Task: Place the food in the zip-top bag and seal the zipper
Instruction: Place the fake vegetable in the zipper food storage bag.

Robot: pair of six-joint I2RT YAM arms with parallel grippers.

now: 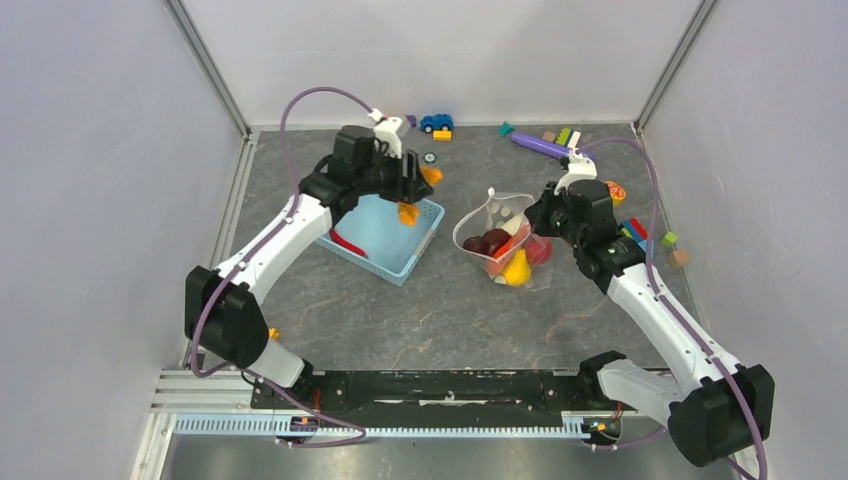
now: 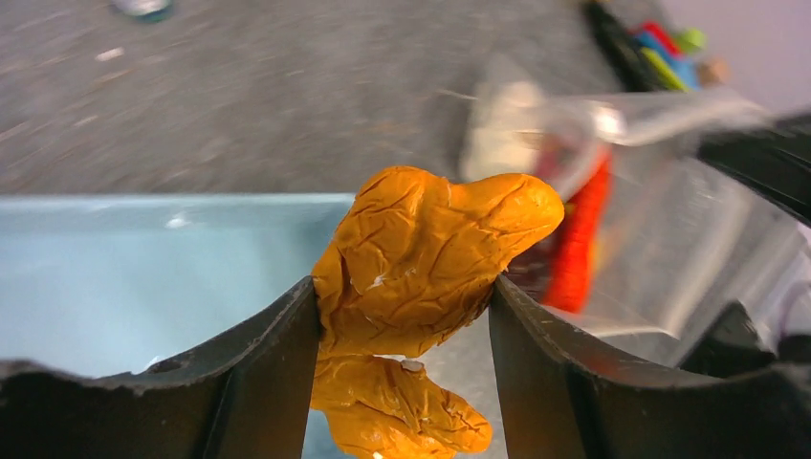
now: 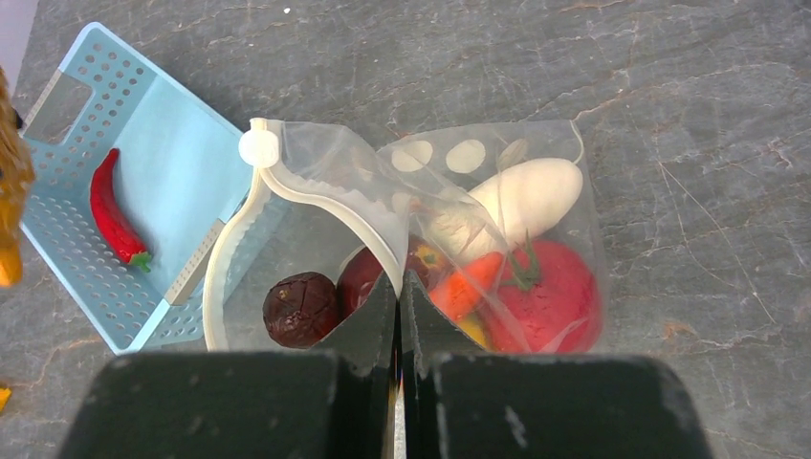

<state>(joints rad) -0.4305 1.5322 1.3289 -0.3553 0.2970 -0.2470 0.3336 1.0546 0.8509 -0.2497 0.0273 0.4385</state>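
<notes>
My left gripper (image 1: pixel 413 193) is shut on a wrinkled orange food piece (image 2: pixel 430 253) and holds it above the right edge of the light-blue basket (image 1: pixel 385 240), left of the bag. The clear dotted zip-top bag (image 1: pixel 500 235) lies mid-table with its mouth open. My right gripper (image 3: pixel 400 279) is shut on the bag's zipper rim (image 3: pixel 316 191), whose white slider tab (image 3: pixel 258 148) is at the far end. Inside the bag are a dark maroon piece (image 3: pixel 301 308), a red tomato (image 3: pixel 555 292), a white radish (image 3: pixel 526 196) and an orange carrot (image 3: pixel 466 285).
A red chili (image 3: pixel 115 215) lies in the basket (image 3: pixel 182 153). A blue toy car (image 1: pixel 436 123), a long purple cylinder (image 1: pixel 540 146) and coloured blocks (image 1: pixel 640 232) lie along the back and right of the table. Grey walls enclose the table.
</notes>
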